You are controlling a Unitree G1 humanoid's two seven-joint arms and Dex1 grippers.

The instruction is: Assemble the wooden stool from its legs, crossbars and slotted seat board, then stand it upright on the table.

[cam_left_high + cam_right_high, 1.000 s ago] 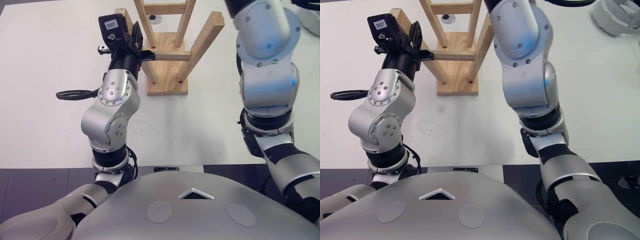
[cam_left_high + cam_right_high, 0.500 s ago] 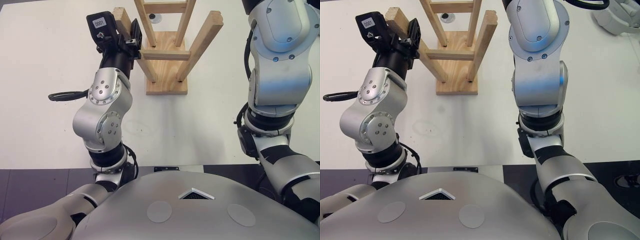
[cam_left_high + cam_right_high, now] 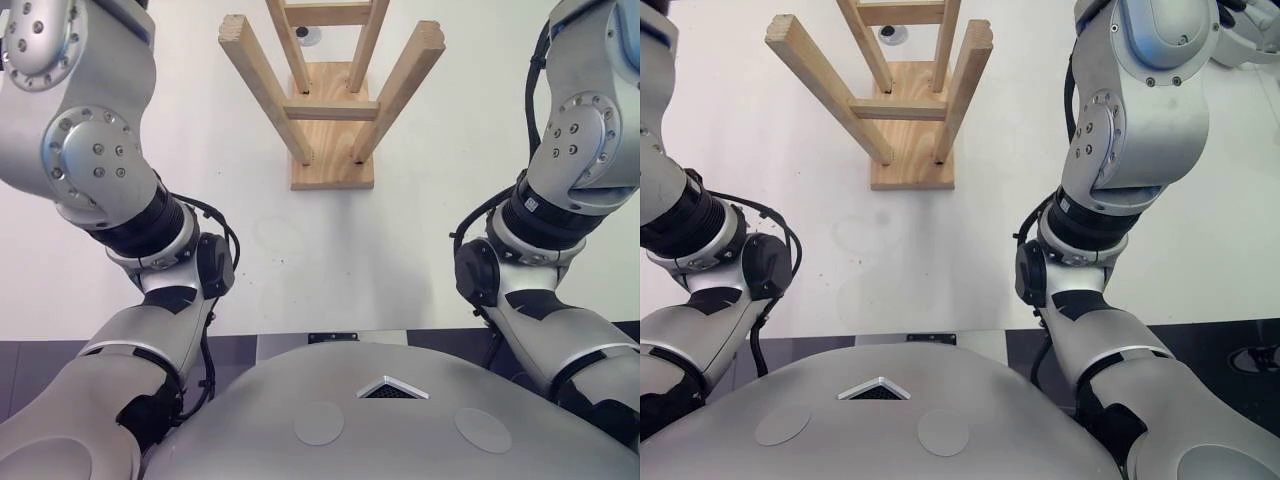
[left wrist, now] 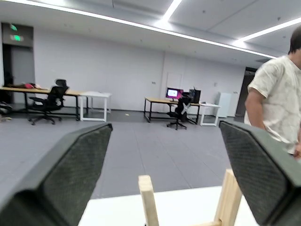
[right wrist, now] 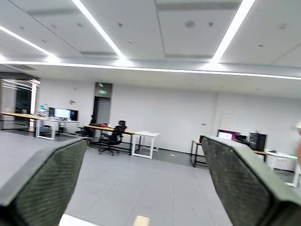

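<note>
left jaws: spread wide, empty | right jaws: spread wide, empty

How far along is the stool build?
Done, apparently: the stool looks assembled, with legs and crossbars fitted to the seat board. In hand: nothing; the left gripper and right gripper are both open and empty. Left: the stool rests seat-down on the table, legs up, so it needs turning over to stand upright.
</note>
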